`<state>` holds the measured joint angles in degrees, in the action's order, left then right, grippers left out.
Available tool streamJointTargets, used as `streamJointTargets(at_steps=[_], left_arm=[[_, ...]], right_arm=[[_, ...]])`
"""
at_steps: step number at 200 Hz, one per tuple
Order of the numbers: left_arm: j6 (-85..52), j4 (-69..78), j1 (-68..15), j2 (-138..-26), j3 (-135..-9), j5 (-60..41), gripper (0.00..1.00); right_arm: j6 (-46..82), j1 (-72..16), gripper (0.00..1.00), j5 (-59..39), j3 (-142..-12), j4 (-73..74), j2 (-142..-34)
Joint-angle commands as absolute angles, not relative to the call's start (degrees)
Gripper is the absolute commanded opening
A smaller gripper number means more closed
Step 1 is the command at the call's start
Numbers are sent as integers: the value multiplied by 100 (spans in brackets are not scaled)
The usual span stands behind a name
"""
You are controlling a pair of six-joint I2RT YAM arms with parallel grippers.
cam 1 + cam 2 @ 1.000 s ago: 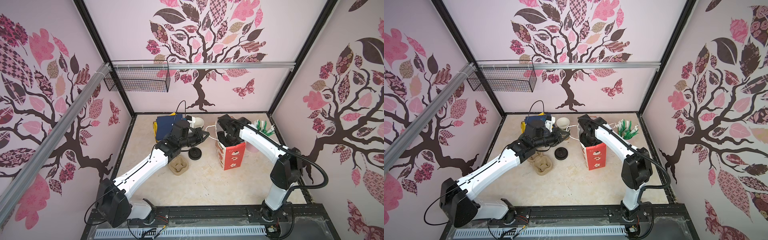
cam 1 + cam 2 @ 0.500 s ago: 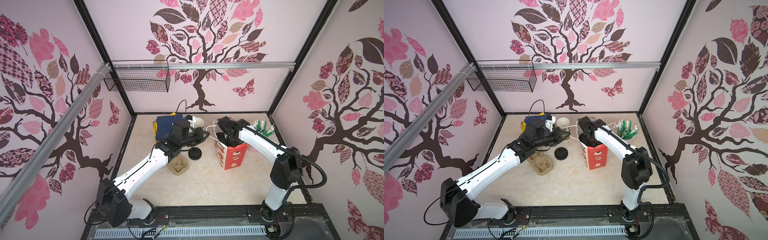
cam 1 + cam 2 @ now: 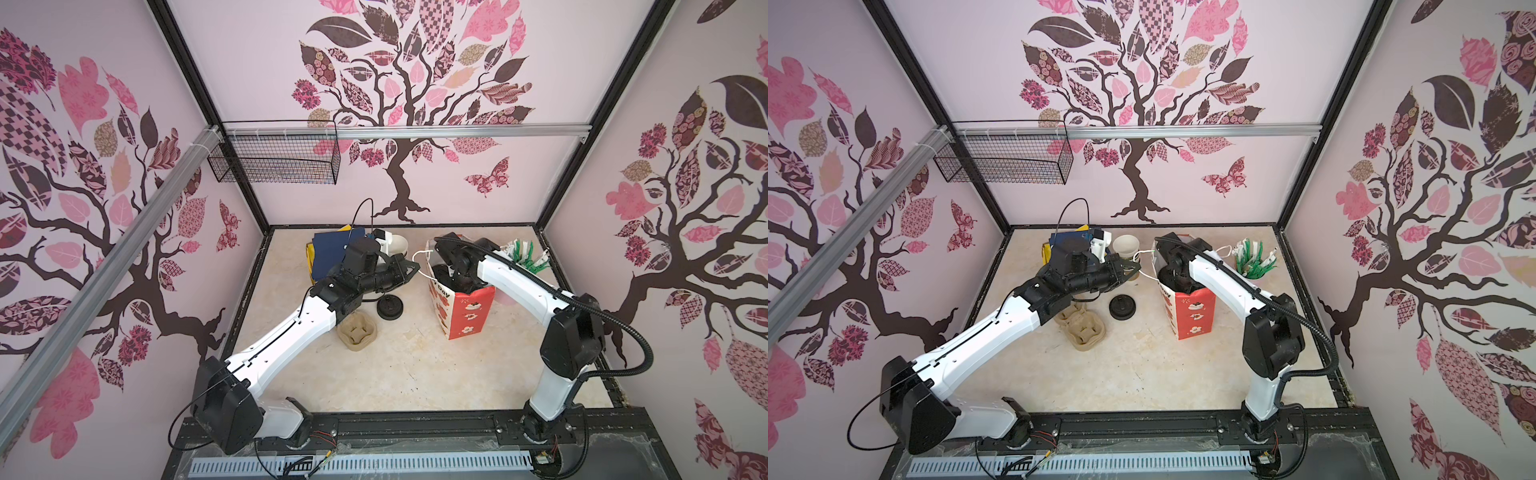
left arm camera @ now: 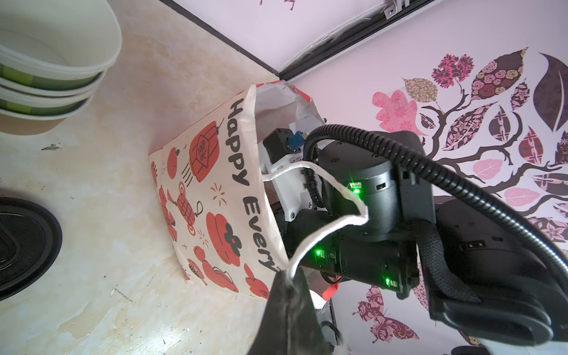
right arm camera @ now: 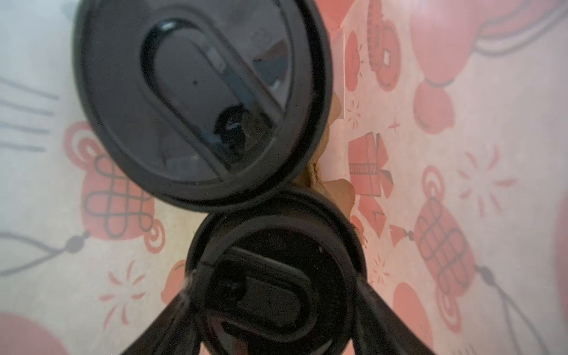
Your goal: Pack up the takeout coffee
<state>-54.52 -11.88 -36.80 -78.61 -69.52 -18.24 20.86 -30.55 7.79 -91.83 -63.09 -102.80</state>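
A red-and-white paper bag [image 3: 465,316] stands open on the table, seen in both top views [image 3: 1192,316]. My left gripper [image 4: 287,273] is shut on the bag's white string handle [image 4: 332,181] and holds it out to the left [image 3: 415,266]. My right arm reaches down into the bag's mouth, so its fingers are hidden in both top views. Inside the bag, my right gripper [image 5: 273,279] is shut on a takeout coffee cup, with a finger on each side of its black sip lid [image 5: 276,242]. A second lidded cup [image 5: 203,98] stands right beside it in the bag.
A loose black lid [image 3: 389,308] and a brown pulp cup carrier [image 3: 356,331] lie left of the bag. A stack of empty cups [image 3: 1126,246] stands behind my left gripper, with dark blue bags [image 3: 332,249] further left. Green-and-white packets [image 3: 524,255] sit at the back right.
My right wrist has shifted slightly lower in the bag's mouth. The left arm stays still, with the handle in its grip.
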Motion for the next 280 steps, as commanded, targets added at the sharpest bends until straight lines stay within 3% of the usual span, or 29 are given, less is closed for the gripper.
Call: streamJointTargets(at_steps=[1,280], left_arm=[[-5258,-1215,-3691,-7886,-7322,-1793,0],[-5215,-1334,-3700,-7930,-7494,-1723,0]], right_arm=[[1699,-2995,52,1010,-9492,-6654,-10390],[1081,-2715,48,747,-7934,-5743,-10801]])
